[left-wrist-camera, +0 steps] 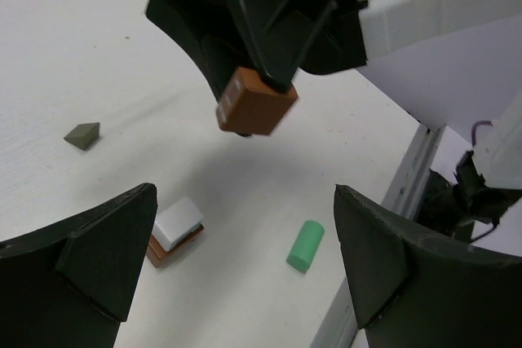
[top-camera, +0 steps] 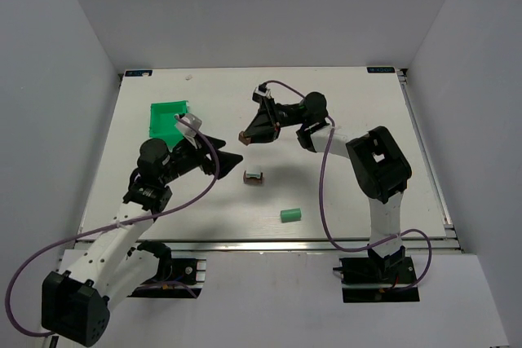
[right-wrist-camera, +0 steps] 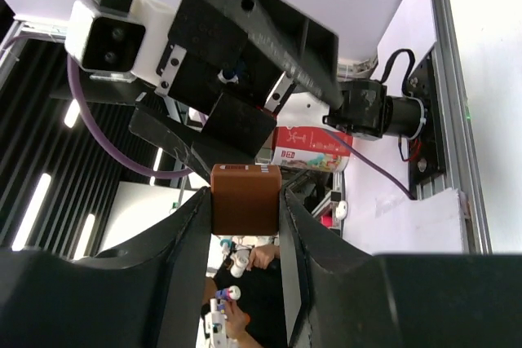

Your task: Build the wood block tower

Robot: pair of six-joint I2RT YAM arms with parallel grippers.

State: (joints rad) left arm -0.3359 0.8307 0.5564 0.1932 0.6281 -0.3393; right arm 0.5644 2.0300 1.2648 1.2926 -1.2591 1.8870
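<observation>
The wood block tower point(top-camera: 254, 177) is a whitish block lying on a brown one, mid-table; the left wrist view shows the tower point(left-wrist-camera: 175, 231) low on the left. My right gripper point(top-camera: 247, 135) hovers above and behind it, shut on a brown block point(left-wrist-camera: 257, 104), which sits squarely between the fingers as the brown block point(right-wrist-camera: 245, 199) in the right wrist view. My left gripper point(top-camera: 234, 156) hangs just left of the tower, open, with nothing between its fingers point(left-wrist-camera: 86, 262). A green cylinder point(top-camera: 291, 214) lies on its side nearer the front edge.
A green plastic bin point(top-camera: 169, 117) stands at the back left, behind the left arm. A small olive wedge point(left-wrist-camera: 83, 135) lies on the table beyond the tower. The table's metal front rail point(top-camera: 269, 244) runs just below the cylinder.
</observation>
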